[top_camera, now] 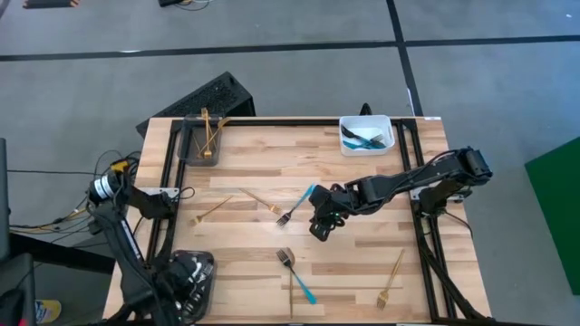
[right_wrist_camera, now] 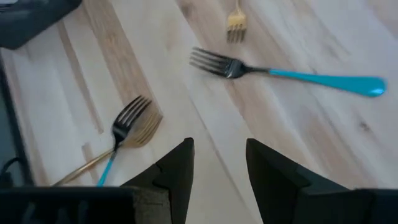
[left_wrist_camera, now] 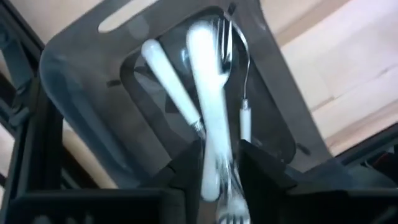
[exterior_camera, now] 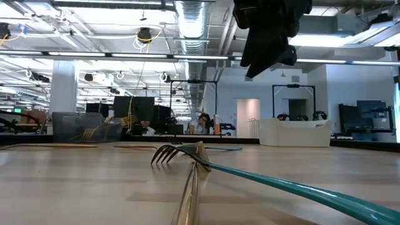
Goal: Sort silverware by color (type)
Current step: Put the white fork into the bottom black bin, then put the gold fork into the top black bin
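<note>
Left gripper (left_wrist_camera: pixel 217 177) over dark tray (left_wrist_camera: pixel 74 81) — white-handled fork (left_wrist_camera: pixel 208 106) between parted fingers; right gripper (right_wrist_camera: pixel 219 163) part open above table (right_wrist_camera: pixel 186 106).

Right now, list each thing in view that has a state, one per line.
Left gripper: over the dark tray, a white-handled fork between its fingers, grip unclear.
Right gripper: open, empty, above the table.
Blue-handled fork: lying flat, loose.
Crossed blue and gold forks: lying overlapped.
White bin: holds blue-handled pieces.
Far tray: holds gold pieces.
</note>
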